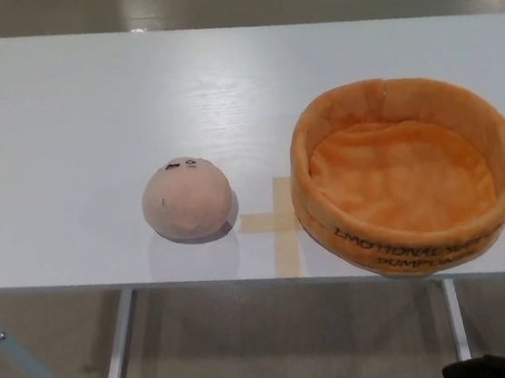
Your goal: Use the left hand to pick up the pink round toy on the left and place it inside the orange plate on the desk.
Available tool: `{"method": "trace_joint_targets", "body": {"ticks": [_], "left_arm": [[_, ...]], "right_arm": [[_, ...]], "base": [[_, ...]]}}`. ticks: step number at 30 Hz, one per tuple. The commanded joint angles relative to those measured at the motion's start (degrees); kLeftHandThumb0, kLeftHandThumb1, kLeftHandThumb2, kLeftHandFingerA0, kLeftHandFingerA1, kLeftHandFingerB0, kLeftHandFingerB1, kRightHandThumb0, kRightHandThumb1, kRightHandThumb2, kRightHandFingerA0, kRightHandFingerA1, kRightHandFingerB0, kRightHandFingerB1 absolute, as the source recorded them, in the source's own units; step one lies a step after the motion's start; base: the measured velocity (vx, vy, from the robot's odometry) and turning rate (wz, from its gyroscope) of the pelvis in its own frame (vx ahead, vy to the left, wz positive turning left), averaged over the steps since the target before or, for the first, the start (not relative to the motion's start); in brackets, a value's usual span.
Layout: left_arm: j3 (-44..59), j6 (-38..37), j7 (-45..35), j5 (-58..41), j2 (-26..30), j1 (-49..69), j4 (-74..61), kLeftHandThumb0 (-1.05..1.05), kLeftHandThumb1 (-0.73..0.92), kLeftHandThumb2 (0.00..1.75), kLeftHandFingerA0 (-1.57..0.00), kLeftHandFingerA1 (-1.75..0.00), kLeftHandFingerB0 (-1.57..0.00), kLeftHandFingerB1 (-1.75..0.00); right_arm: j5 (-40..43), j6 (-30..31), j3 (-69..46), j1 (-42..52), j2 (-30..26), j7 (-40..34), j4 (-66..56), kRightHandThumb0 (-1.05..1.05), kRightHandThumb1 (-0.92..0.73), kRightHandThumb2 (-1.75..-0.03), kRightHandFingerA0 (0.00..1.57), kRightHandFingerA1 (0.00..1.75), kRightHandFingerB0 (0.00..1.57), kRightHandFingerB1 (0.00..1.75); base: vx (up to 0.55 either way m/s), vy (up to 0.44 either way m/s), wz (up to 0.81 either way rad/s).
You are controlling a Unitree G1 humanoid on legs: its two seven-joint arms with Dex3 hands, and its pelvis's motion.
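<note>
Pink round toy (187, 199), plush, tiny face, apparently

White desk (66, 155), grey floor (280, 350)

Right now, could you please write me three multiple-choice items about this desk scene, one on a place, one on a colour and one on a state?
1. Where does the pink round toy sit relative to the orange plate?
A. Inside it
B. On the desk, at the picture's left of it
C. Behind it, at the far edge

2. What colour is the tape cross between them?
A. Tan
B. Blue
C. Black

3. What is the state of the plate?
A. Tipped on its side
B. Upright and holding the toy
C. Upright and empty

Answers:
1. B: the toy rests on the white desk, apart from the plate, with the cross between them.
2. A: the strips are pale tan against the white top.
3. C: its rim faces up and only its orange lining shows inside.
</note>
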Motion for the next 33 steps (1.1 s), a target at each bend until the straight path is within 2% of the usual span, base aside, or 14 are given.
{"method": "trace_joint_targets", "body": {"ticks": [1,5,11,14,15,16,17,20,23,27,31,33], "left_arm": [[-0.4,-5.44,1.42,1.0,0.41,0.05,2.19,-0.26,0.61,0.58,-0.46,-0.42,-0.46,-0.37],[-0.55,-6.2,1.57,1.26,0.39,-0.21,2.95,-0.25,0.6,0.58,-0.46,-0.42,-0.46,-0.37],[-1.33,-10.43,-2.55,1.22,0.63,2.2,1.39,-0.25,0.6,0.58,-0.44,-0.4,-0.42,-0.34],[-4.67,-12.87,-8.14,3.1,3.28,5.58,-3.12,-0.29,0.6,0.58,-0.35,-0.36,-0.33,-0.31],[-5.2,-13.26,-9.5,2.91,3.87,6.4,-4.44,-0.35,0.56,0.67,-0.29,-0.4,-0.28,-0.36],[-5.59,-13.69,-10.78,2.56,4.38,7.18,-5.71,-0.35,0.56,0.67,-0.29,-0.4,-0.28,-0.36],[-7.2,-14.47,-16.17,2.14,6.78,9.58,-10.38,-0.34,0.58,0.65,-0.21,-0.37,-0.19,-0.33],[-9.31,-14.64,-20.74,1.55,9.89,12.71,-17.82,-0.31,0.58,0.61,-0.14,-0.35,-0.12,-0.32],[-10.36,-13.91,-24.62,0.0,12.5,15.96,-25.89,-0.3,0.57,0.62,-0.14,-0.35,-0.11,-0.32],[-12.12,-11.58,-31.07,-3.16,18.79,22.5,-45.53,-0.3,0.59,0.63,-0.19,-0.37,-0.1,-0.31],[-13.15,-9.84,-34.07,-3.92,22.65,24.82,-56.25,-0.32,0.59,0.66,-0.16,-0.35,-0.09,-0.3],[-14.62,-12.89,-36.2,-6.58,24.06,24.5,-61.16,-0.25,0.59,0.62,-0.21,-0.36,-0.13,-0.31]], "right_arm": [[0.85,-3.66,-0.23,-0.05,0.11,-1.28,1.91,-0.19,-0.58,-0.61,0.62,0.95,0.5,0.77],[0.72,-4.23,-0.1,-0.13,0.09,-1.64,2.31,-0.19,-0.58,-0.62,0.63,0.96,0.52,0.78],[0.69,-4.41,0.04,0.25,0.0,-1.28,2.74,-0.17,-0.58,-0.61,0.62,0.94,0.52,0.77],[0.54,-3.93,0.14,0.07,-0.3,-1.43,3.13,-0.14,-0.59,-0.6,0.64,0.96,0.52,0.76],[0.71,-3.83,0.01,0.0,-0.32,-1.34,3.19,-0.14,-0.59,-0.6,0.64,0.96,0.53,0.77],[0.93,-3.76,-0.16,-0.06,-0.33,-1.23,3.22,-0.14,-0.59,-0.6,0.64,0.96,0.53,0.77],[1.09,-3.95,-0.32,-0.13,-0.35,-1.22,3.31,-0.15,-0.57,-0.61,0.67,0.97,0.55,0.79],[1.3,-4.39,-0.56,-0.16,-0.31,-1.22,3.34,-0.16,-0.57,-0.63,0.7,1.03,0.56,0.81],[1.27,-4.32,-0.57,-0.42,-0.37,-1.14,3.31,-0.15,-0.57,-0.63,0.71,1.03,0.55,0.8],[1.05,-3.71,-0.35,-0.88,-0.13,-1.4,3.19,-0.16,-0.58,-0.62,0.64,0.96,0.55,0.79],[0.89,-4.24,-0.19,-0.97,0.04,-1.61,2.91,-0.17,-0.57,-0.63,0.68,1.0,0.55,0.8],[0.57,-3.96,0.07,-1.12,-0.04,-1.77,3.05,-0.16,-0.58,-0.62,0.67,0.97,0.56,0.79]], "base": [[0.0,0.0,0.0],[0.0,0.0,0.0],[0.0,0.0,0.0],[0.0,0.0,0.0],[0.0,0.0,0.0],[0.0,0.0,0.0],[0.0,0.0,0.0],[0.0,0.0,0.0],[0.0,0.0,0.0],[0.0,0.0,0.0],[0.0,0.0,0.0],[0.0,0.0,0.0]]}}
